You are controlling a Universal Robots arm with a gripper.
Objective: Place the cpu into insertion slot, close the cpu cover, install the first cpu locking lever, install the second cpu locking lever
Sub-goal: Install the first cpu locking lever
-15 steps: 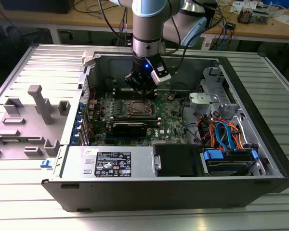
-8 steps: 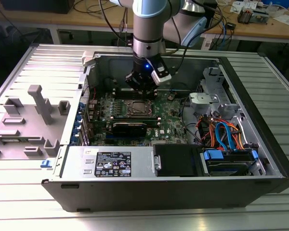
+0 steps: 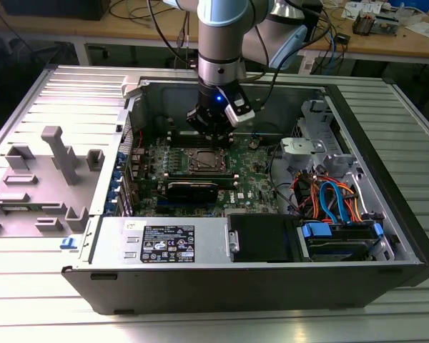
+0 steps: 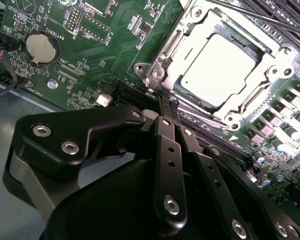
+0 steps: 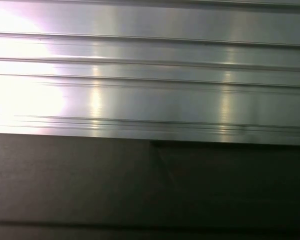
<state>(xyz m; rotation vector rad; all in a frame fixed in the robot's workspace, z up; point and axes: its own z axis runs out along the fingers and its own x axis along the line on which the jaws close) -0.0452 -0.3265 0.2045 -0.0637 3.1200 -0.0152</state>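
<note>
Open grey desktop computer case (image 3: 386, 207) lying on its side on a ribbed aluminium table (image 3: 28, 300), so that the green motherboard (image 3: 261, 175) faces upward and is reachable from above. The small flat square cpu with a dull silver metal top (image 4: 217, 70) sits in the square dark insertion slot with a grey metal rim (image 4: 166, 50). The thin silver-grey metal cpu cover with a large square window (image 4: 270, 75) appears to lie flat around the chip, framing it; whether it is latched cannot be told. A thin metal rod, probably a locking lever (image 4: 255, 17), crosses the far edge of the socket.

The black gripper (image 3: 213, 133) hangs low inside the case, just beside the socket's edge. In the second wrist view its black fingers (image 4: 169, 145) lie pressed together, tips pointing at the socket's near corner; the pincer is clenched and carries nothing. Whether the tips touch the frame cannot be told.
</note>
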